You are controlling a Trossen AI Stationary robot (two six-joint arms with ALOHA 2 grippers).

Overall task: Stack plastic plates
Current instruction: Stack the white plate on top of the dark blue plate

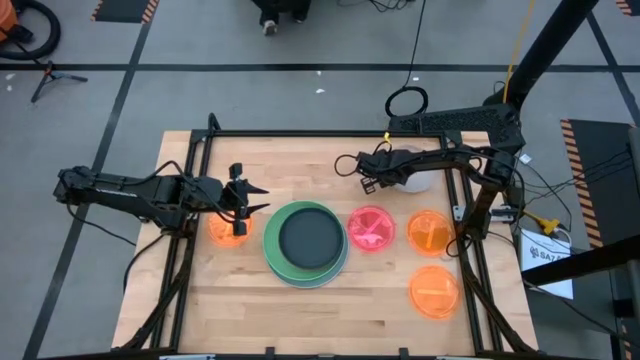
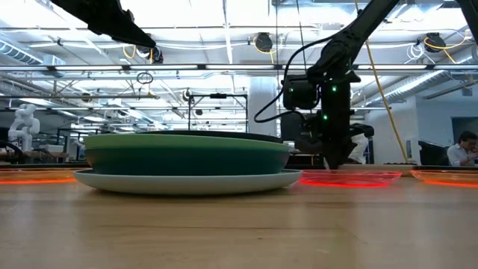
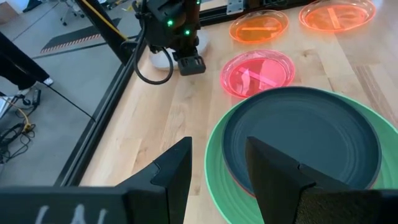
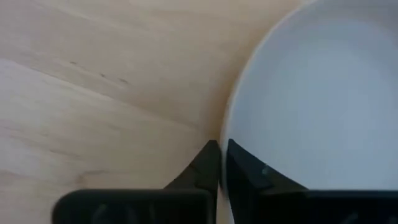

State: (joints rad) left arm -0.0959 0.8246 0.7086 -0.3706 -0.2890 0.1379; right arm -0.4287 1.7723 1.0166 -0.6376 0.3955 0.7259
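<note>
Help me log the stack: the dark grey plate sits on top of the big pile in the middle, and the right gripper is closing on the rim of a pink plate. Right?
One thing is wrong. The right gripper is shut on the rim of the whitish plate, not a pink one, as the right wrist view shows. The pink plate lies apart, untouched. The dark grey plate does top the pile.

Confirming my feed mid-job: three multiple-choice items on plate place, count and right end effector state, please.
1. Round translucent pink plastic plate lies: A) atop the stack B) left of it C) between stack and an orange plate.
2. Translucent orange plastic plates in high view: A) three B) one C) five.
3. Right end effector: A) wide open B) shut on round whitish plastic plate's rim C) over the stack.
C: stack one side, orange other. A: one left, two right. B: fingers pinch rim.
</note>
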